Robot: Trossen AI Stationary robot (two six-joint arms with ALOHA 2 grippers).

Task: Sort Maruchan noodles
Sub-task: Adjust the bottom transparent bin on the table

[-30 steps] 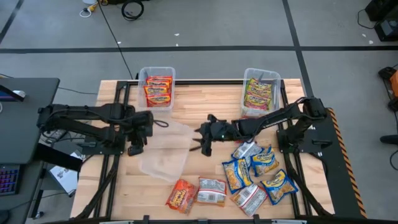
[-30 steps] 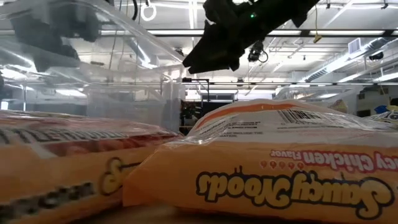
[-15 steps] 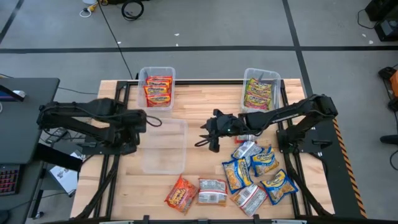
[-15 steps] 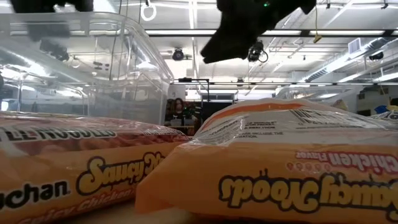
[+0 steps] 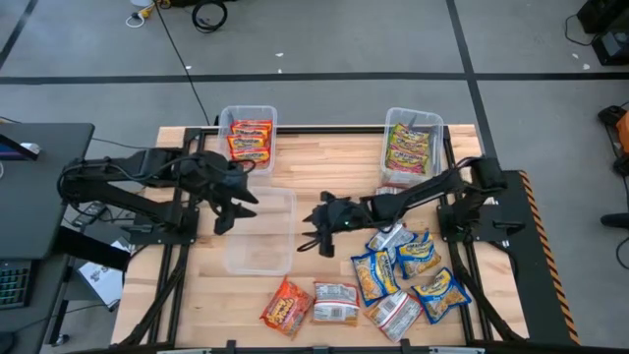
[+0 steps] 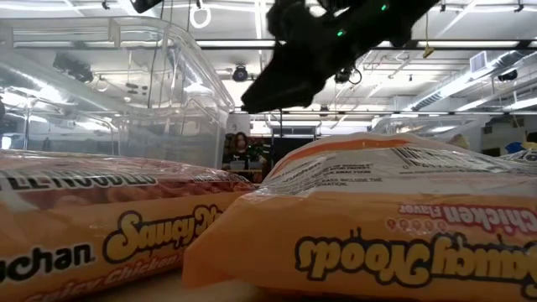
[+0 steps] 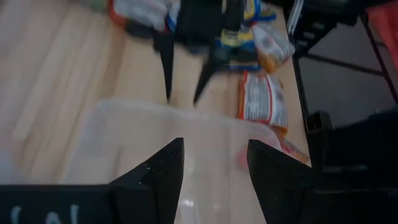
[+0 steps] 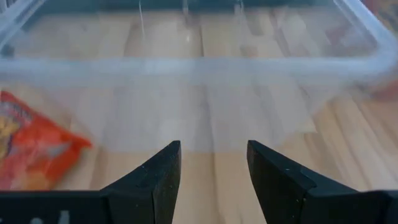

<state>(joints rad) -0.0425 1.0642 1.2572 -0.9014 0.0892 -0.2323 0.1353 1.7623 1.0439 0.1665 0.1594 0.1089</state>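
Both arms are squared up on the empty clear bin [image 5: 259, 232] mid-table: the left gripper [image 5: 228, 208] over its left rim, the right gripper [image 5: 316, 231] just beside its right wall, each with fingers apart and holding nothing. The loose Maruchan noodles [image 5: 405, 280] lie flat along the near right edge, long axes pointing every which way. Next, I'd say, one needs picking up.

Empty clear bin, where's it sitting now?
High view: the empty clear bin lies mid-table between the left gripper and right gripper, above the orange packet.
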